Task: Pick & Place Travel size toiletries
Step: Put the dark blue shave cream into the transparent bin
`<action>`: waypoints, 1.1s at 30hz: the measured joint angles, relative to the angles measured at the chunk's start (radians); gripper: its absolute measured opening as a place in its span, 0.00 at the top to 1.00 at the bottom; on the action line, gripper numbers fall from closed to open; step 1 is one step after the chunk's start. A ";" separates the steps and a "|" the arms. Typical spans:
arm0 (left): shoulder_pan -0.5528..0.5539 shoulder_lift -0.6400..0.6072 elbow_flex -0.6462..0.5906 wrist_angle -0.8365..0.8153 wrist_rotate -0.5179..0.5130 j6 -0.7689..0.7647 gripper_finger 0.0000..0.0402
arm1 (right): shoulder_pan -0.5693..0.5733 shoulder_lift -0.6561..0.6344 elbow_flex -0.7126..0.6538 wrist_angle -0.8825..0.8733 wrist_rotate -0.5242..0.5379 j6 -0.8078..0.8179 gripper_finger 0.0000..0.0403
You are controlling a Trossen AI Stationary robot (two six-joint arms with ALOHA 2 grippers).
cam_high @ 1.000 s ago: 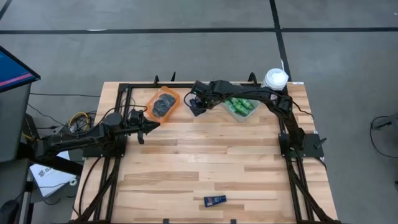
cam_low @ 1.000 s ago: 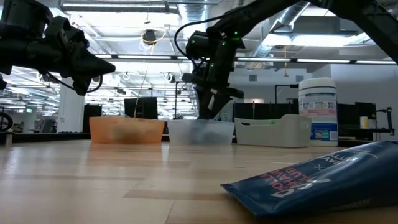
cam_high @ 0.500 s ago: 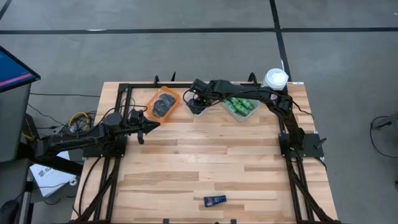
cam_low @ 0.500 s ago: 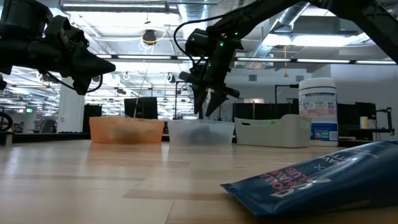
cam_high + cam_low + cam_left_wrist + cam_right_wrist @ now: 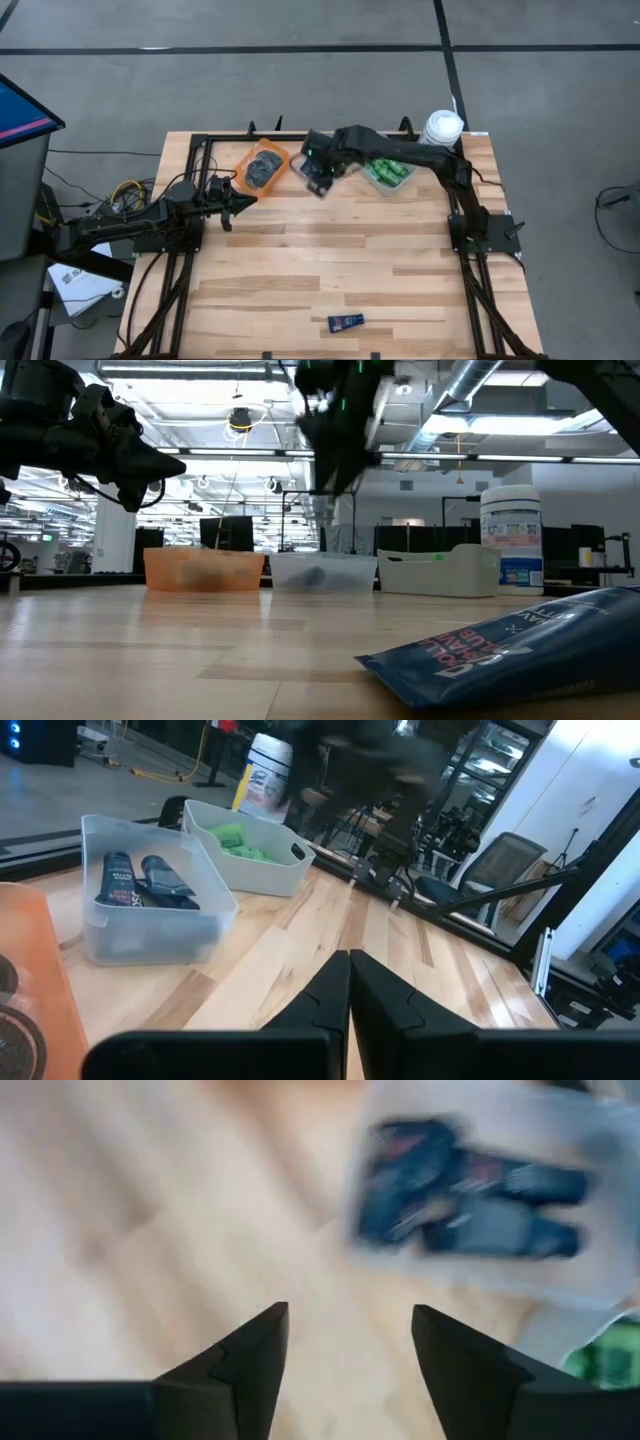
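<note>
— What's on the bench (image 5: 330, 260) right now, big things first?

— Take the clear bin (image 5: 150, 915) at the far edge as the marker. The right arm reaches over it, its tool (image 5: 318, 176) hanging above the bin's near edge, fingers (image 5: 250, 1355) partly open with nothing between them. The left arm waits well off to the bin's left, its tool (image 5: 232, 203) pinched to a point, empty.

— And the other containers?

— An orange bin (image 5: 263, 166) sits just left of the clear one, with dark round tins (image 5: 265, 169) inside. A pale tray (image 5: 255, 850) sits just right of it, holding green bottles (image 5: 385, 170). Beyond that tray stands a white jar (image 5: 442, 127) at the bench's corner.

— Where are the toiletries themselves?

— Navy tubes (image 5: 140, 885) lie inside the clear bin. One more navy tube (image 5: 345, 322) lies alone, well apart from the bin, near the bench's front edge.
</note>
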 joint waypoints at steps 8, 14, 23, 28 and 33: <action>0.000 0.000 0.000 0.001 0.000 0.000 0.99 | 0.329 -0.010 0.178 -0.148 -0.039 0.011 0.50; 0.000 0.000 0.000 0.002 0.000 0.000 0.99 | 0.555 -0.002 0.178 -0.136 -0.023 0.159 0.42; 0.000 0.003 0.000 0.006 0.000 0.000 0.99 | 0.750 0.064 0.117 -0.148 0.031 0.258 0.34; 0.000 0.017 0.000 0.021 0.000 0.000 0.99 | 0.796 0.160 0.070 -0.120 0.011 0.258 0.34; 0.000 0.033 0.000 0.027 0.000 0.000 0.99 | 0.811 0.265 0.067 -0.092 -0.079 0.252 0.34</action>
